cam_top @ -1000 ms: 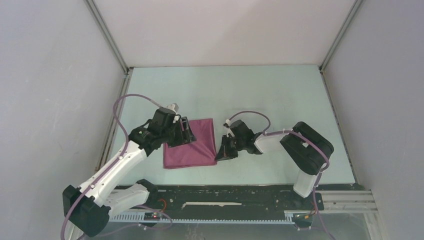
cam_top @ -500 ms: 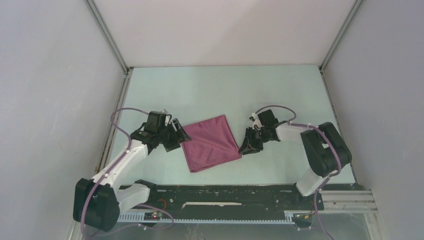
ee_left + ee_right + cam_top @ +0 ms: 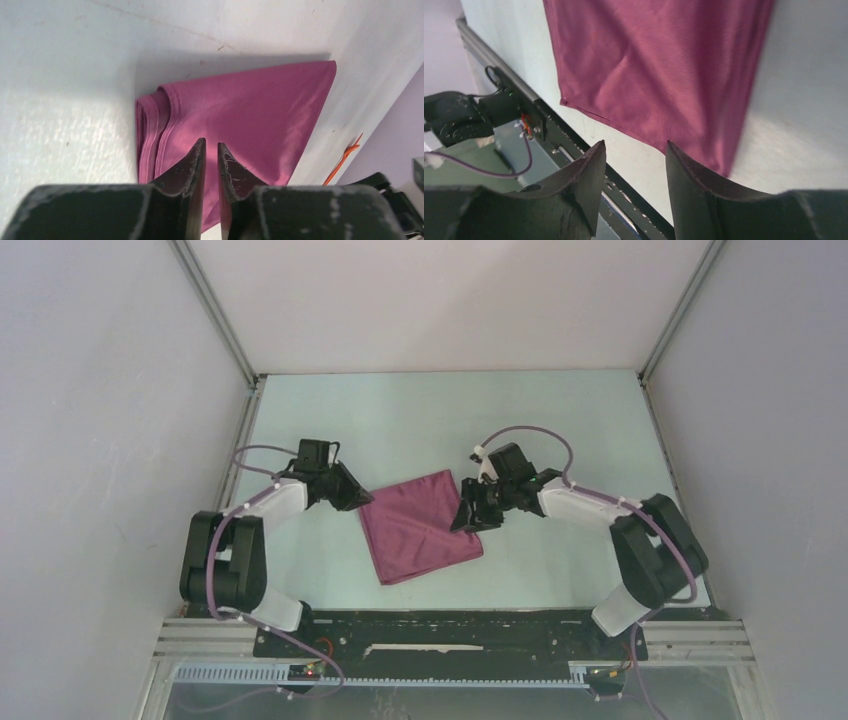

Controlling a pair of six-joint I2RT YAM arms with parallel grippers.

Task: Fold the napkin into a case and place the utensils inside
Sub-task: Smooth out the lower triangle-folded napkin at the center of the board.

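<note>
The maroon napkin (image 3: 420, 527) lies folded flat into a tilted square, its stacked edges showing in the left wrist view (image 3: 150, 130). My left gripper (image 3: 356, 500) is at the napkin's left corner. Its jaws are drawn nearly together over the cloth (image 3: 209, 145), leaving a thin slit. No cloth is pinched. My right gripper (image 3: 467, 517) hangs open at the napkin's right edge. Nothing is between its fingers (image 3: 634, 149), and the cloth (image 3: 659, 75) lies just beyond them. One thin orange utensil (image 3: 344, 159) lies past the napkin, seen only in the left wrist view.
The black rail (image 3: 450, 625) with its wiring runs along the near table edge, close under the right gripper (image 3: 574, 135). Grey walls enclose the table on the left, back and right. The right arm's black body (image 3: 387, 182) shows to the right of the napkin.
The napkin has swung from square-on to a tilted lie and shifted right. The right gripper has opened and let go of it. The left jaws have closed, and the left arm has moved down.
</note>
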